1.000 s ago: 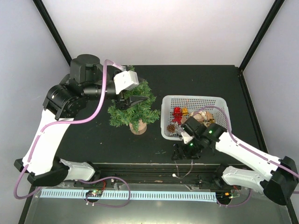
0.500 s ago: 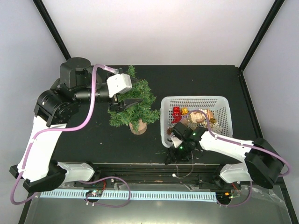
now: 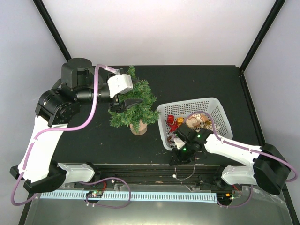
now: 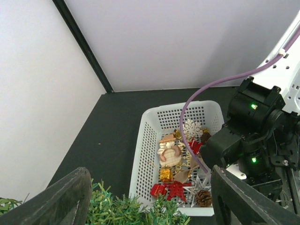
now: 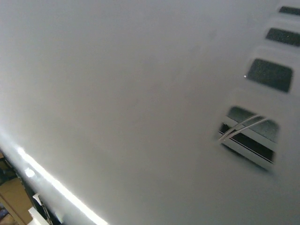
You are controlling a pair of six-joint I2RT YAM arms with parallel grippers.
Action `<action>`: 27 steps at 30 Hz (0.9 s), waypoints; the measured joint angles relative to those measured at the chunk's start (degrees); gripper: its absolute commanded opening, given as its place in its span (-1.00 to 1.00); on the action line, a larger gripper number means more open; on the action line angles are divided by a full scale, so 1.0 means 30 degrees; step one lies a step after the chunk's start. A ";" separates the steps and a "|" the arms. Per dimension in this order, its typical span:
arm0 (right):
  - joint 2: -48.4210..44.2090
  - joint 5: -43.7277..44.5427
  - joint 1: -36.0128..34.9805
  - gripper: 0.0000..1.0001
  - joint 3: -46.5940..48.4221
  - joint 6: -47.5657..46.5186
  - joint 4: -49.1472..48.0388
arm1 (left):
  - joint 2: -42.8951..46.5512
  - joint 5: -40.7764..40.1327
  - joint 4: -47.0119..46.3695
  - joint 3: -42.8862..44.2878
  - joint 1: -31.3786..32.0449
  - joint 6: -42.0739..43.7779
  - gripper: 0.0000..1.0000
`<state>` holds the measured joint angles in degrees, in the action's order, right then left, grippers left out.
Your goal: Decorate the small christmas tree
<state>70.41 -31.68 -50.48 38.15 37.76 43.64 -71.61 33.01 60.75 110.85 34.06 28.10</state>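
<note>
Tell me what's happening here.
Two robot arms are decorating the small christmas tree. The left claw hangs open over its branches, holding nothing. The right claw is down at the near left corner of the white basket of ornaments, close against its wall; whether it grips anything cannot be told. No ornament shows on the tree.

Green tree, white basket, black worktop

The dark green bristly miniature tree (image 3: 133, 108) has a tan wooden stump base (image 3: 138, 128). The white plastic basket (image 4: 144, 154) is patterned with rows of small slots. Its colours: red bow ornament (image 4: 176, 189), gold gift-box ornament (image 4: 165, 174), white snowflake ornament (image 4: 191, 127), brown pinecone (image 4: 204, 198). The matte black worktop (image 3: 187, 79) is plain.
</note>
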 measured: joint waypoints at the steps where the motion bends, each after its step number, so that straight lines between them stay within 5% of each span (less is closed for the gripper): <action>1: 0.0015 0.0000 0.0000 -0.55 0.0000 -0.0036 0.0007 | 0.0000 0.0000 0.0000 0.0000 0.0000 0.0000 0.41; 5: 0.0102 0.0000 0.0000 -0.97 0.0007 -0.0189 0.0124 | 0.0000 0.0000 0.0000 0.0000 -0.0044 0.0000 0.41; 15: 0.0138 0.1413 0.0510 -0.98 0.3009 -0.1421 0.2929 | 0.0000 -0.0015 -0.0109 -0.0007 -0.0379 0.0000 0.42; 27: 0.1362 0.2965 0.6273 -0.98 0.4051 -0.4299 0.5173 | 0.0000 -0.0036 -0.0124 -0.0401 -0.1013 0.0015 0.42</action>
<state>74.50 -22.79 -31.66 50.30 24.86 59.16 -71.61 32.91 60.38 109.65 31.03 28.14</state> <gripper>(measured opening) 0.014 0.709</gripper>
